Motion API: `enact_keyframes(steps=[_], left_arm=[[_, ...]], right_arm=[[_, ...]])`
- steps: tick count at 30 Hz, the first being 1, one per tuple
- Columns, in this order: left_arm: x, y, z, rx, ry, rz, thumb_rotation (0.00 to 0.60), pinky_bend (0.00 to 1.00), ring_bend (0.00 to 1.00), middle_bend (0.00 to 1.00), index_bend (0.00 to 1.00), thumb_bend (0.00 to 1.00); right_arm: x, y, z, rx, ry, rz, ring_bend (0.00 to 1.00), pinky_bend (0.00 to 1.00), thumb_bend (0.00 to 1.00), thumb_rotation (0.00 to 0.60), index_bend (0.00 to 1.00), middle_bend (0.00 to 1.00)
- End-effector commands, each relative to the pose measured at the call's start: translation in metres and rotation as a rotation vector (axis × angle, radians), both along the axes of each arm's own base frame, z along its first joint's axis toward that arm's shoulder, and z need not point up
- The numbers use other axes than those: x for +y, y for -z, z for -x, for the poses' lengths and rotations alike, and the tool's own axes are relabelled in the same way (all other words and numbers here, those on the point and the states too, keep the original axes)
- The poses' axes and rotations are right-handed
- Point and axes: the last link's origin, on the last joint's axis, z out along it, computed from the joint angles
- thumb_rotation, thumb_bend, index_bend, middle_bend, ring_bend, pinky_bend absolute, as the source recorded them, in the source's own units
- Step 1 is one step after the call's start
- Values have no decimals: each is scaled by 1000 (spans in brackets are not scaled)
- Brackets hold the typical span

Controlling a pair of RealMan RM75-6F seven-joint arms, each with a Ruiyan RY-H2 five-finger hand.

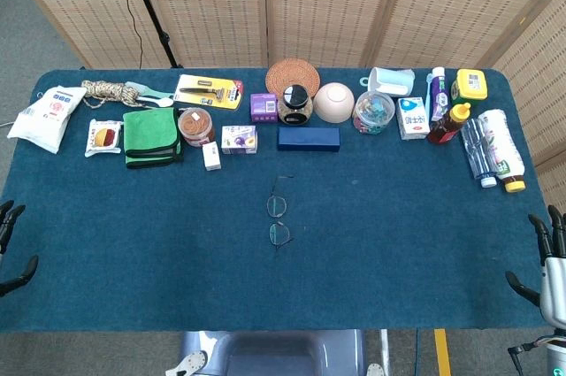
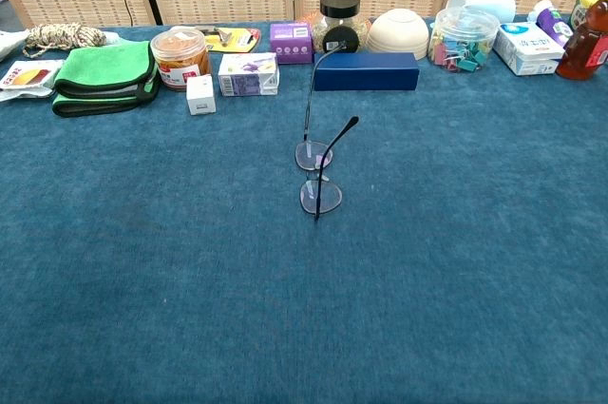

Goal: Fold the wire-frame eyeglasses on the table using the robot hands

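A: Which step is in hand?

B: None begun, as judged. The eyeglasses (image 1: pixel 279 219) are lying untouched mid-counter (image 1: pixel 133 243), lenses down, both arms of the frame sticking up in the chest view, so unfolded.

A: Hands?

B: The left hand (image 1: pixel 11 248) is seen only at the left edge of the head view, fingers apart, nothing held. The right hand (image 1: pixel 546 263) is at the right edge, fingers spread and upright, also empty. Both are well apart from the eyeglasses. Neither is shown in the chest view.

A: What is called for next?

B: A reach to the centre is needed, probably by both hands. The frame front would have to be steadied by one hand while a temple arm is pushed inward by the other. Thin wire, so a light pinch is judged necessary; the frame could be tipped or slid on the cloth.

A: Anything in the way?

B: Clutter is kept to the back row: a blue box (image 2: pixel 367 70), a bowl (image 2: pixel 399 31), a green cloth (image 2: pixel 103 76), a small white cube (image 2: pixel 200 94). The blue box is nearest behind the eyeglasses but apart from them.

A: Progress?

B: Nothing folded yet.
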Motion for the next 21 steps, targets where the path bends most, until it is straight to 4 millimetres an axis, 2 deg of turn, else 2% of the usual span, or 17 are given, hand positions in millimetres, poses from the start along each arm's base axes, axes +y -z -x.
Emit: enact_keyframes(steps=[1, 14, 21], left_arm=[[0, 1, 0, -1, -1, 3, 513, 13, 43, 44, 73, 376], [2, 1, -1, -6, 5, 8, 513, 14, 43, 44, 69, 375], [9, -1, -5, -18, 22, 32, 513, 13, 42, 41, 55, 376]], right_arm=[[0, 0, 0, -1, 1, -1, 0, 0, 2, 600, 137, 34], [3, -1, 0, -4, 0, 8, 0, 0, 2, 600, 136, 34], [4, -2, 1, -7, 5, 11, 0, 0, 2, 600, 136, 33]])
